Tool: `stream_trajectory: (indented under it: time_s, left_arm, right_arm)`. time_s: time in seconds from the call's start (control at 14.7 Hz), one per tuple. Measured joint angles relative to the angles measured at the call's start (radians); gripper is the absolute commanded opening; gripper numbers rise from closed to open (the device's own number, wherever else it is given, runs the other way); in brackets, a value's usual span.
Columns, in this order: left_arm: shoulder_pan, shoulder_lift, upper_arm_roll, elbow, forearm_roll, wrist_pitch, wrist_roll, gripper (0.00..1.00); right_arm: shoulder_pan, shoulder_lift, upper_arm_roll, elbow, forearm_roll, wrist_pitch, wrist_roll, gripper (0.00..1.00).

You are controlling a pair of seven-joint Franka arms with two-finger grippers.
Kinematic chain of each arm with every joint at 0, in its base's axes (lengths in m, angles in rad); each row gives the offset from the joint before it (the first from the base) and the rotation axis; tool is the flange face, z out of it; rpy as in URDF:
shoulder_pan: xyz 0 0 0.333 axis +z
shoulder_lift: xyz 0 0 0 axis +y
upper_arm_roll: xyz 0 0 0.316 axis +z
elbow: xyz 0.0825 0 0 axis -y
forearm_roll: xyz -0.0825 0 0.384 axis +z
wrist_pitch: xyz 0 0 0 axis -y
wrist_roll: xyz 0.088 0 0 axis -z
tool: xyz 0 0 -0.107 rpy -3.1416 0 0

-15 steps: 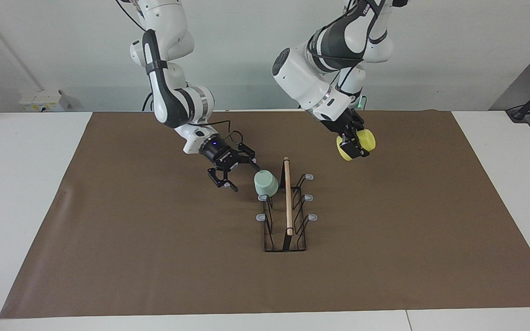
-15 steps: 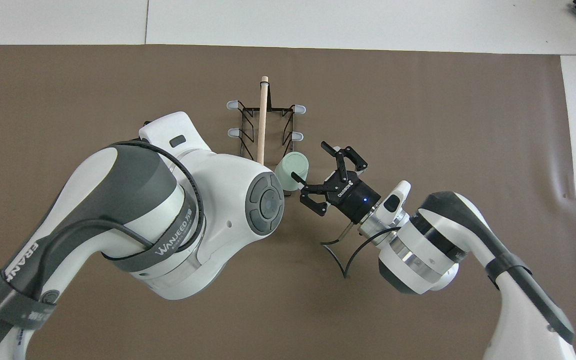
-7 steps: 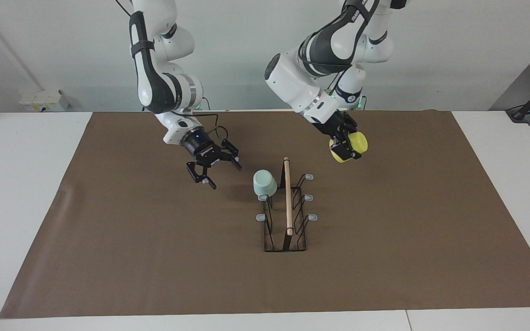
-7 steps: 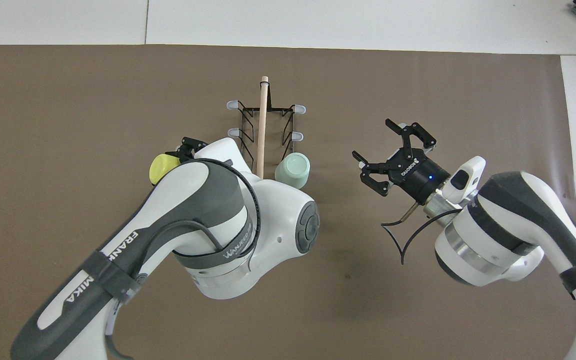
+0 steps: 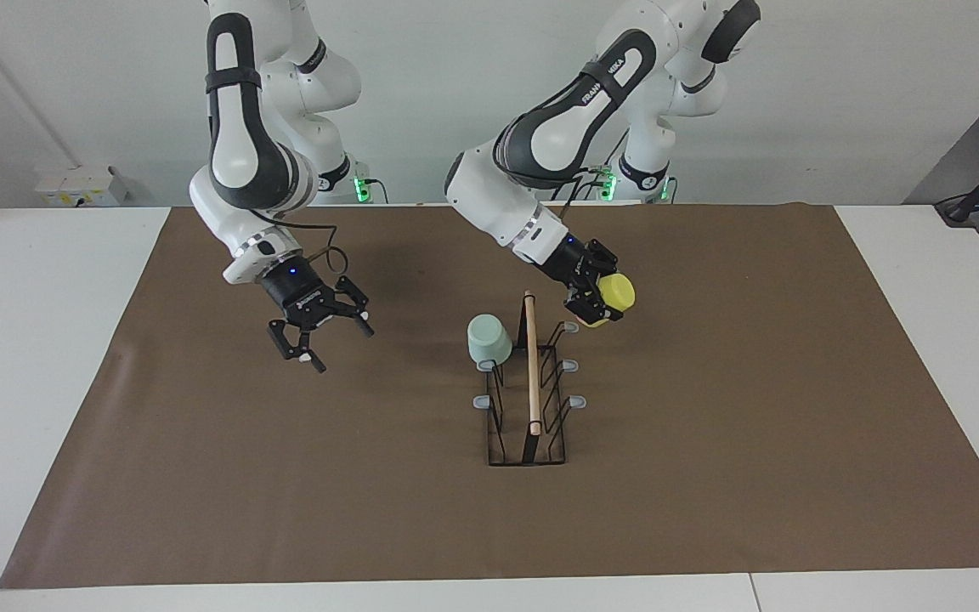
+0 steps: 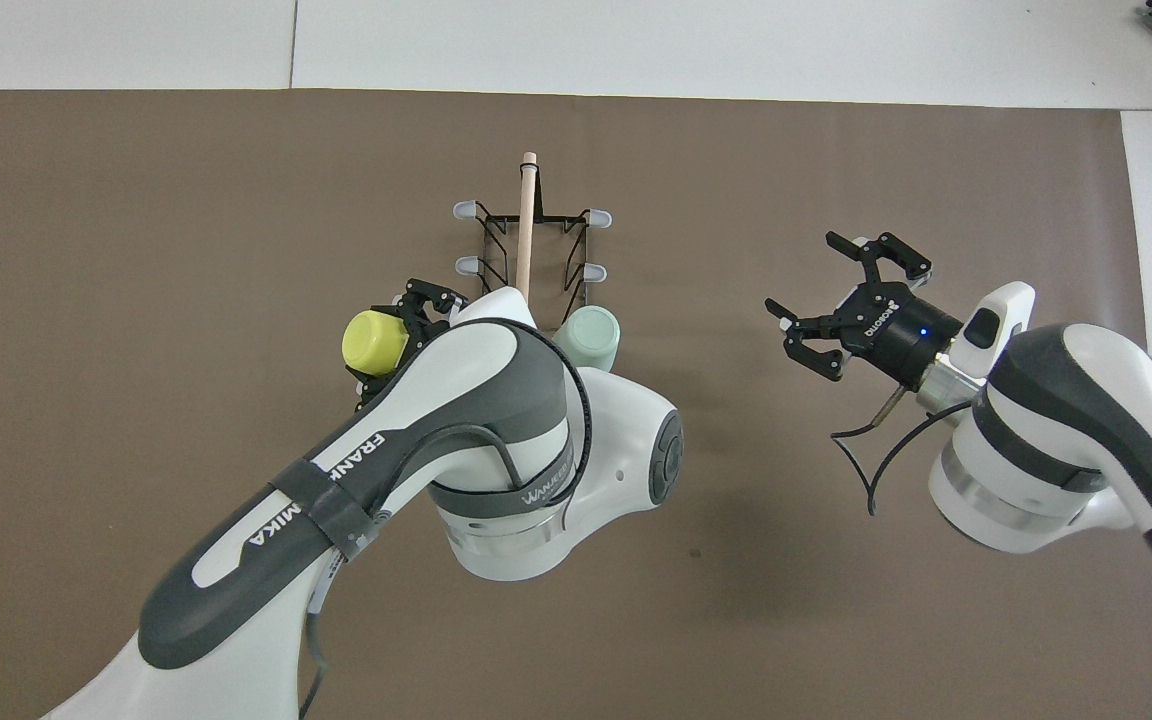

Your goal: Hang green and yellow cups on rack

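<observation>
Now left gripper (image 5: 598, 299) pinches yellow cup (image 5: 611, 297) beside rack (image 5: 532, 374); green cup (image 5: 489, 339) hangs. Next: seat it on a prong. Right gripper (image 5: 319, 333) backs away from the rack, fingers spread.

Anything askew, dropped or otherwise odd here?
Nothing stands out. The green cup hangs on the upright rack, the left gripper holds the yellow cup beside it, and the open right gripper is empty.

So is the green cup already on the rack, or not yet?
On. The green cup sits mouth-down over a prong of the rack, nearest the robots, with no gripper touching it.
</observation>
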Motion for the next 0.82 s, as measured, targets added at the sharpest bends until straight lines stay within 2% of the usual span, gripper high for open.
stream_trajectory:
  time_s: [0.54,0.82]
  left_arm:
    - [-0.013,0.098,-0.028,0.087,0.077,-0.001,-0.002,0.21]
    - [-0.033,0.111,-0.03,0.103,0.078,-0.001,-0.002,0.22]
  right_arm:
    - [-0.118,0.004,-0.001,0.048,-0.565,0.0,0.434,1.0]
    - [-0.15,0.004,-0.01,0.069,-0.819,-0.008,0.661,1.0]
